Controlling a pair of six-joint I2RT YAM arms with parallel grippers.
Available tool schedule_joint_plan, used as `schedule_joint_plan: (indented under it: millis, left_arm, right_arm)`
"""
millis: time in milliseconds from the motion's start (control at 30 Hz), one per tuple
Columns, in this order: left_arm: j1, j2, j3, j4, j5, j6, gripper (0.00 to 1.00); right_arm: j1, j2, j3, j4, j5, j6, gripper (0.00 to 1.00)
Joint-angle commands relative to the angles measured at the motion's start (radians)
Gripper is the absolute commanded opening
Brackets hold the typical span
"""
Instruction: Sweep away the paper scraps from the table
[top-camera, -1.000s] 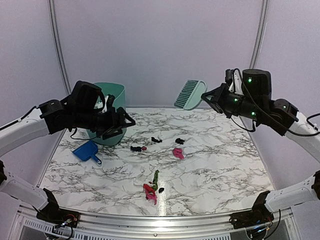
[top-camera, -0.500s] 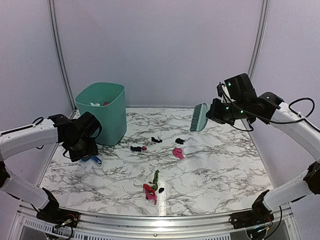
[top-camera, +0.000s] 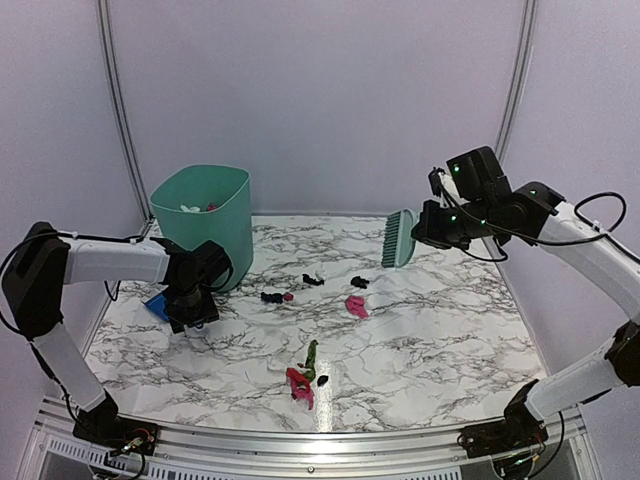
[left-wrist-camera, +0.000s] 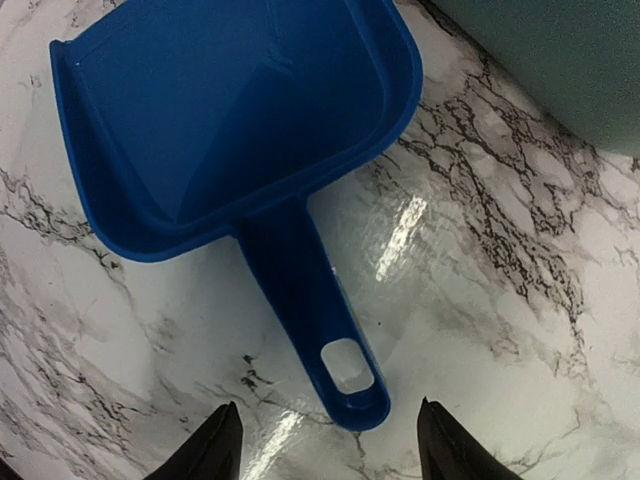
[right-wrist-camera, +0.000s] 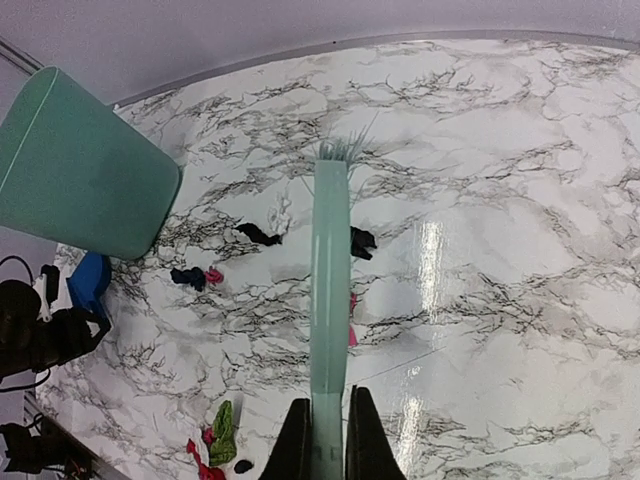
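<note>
Several scraps (top-camera: 356, 306) lie mid-way across the table (top-camera: 450, 330), and I see the left gripper (left-wrist-camera: 332, 440) gaping astride the dustpan (left-wrist-camera: 240, 110) handle, the right gripper (right-wrist-camera: 327, 440) clamping the brush (right-wrist-camera: 330, 260) aloft.

The left gripper (top-camera: 192, 316) is dropping from its raised spot in front of the green bin (top-camera: 205, 225) to the table (top-camera: 440, 340). It is now hanging low over the handle (left-wrist-camera: 310, 310) of the blue dustpan (left-wrist-camera: 240, 110), fingers spread either side of the handle's end. The right gripper (top-camera: 425, 228), clamped on the mint-green hand brush (top-camera: 400, 238), is bringing it down from high against the back wall towards the table's far right.
</note>
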Motion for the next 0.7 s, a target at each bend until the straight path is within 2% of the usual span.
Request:
schedule_joint_plan:
  millis: [0,667]
  left_arm:
    - [0.017,0.040,0.012,0.103,0.021,-0.042,0.59]
    - [0.022,-0.026,-0.213,0.347,-0.125,-0.055,0.42]
  right_arm:
    - [-0.010,0.006,0.054,-0.003,-0.014,-0.028,0.00]
    - [-0.010,0.098,0.153,-0.038,-0.096,-0.042,0.00]
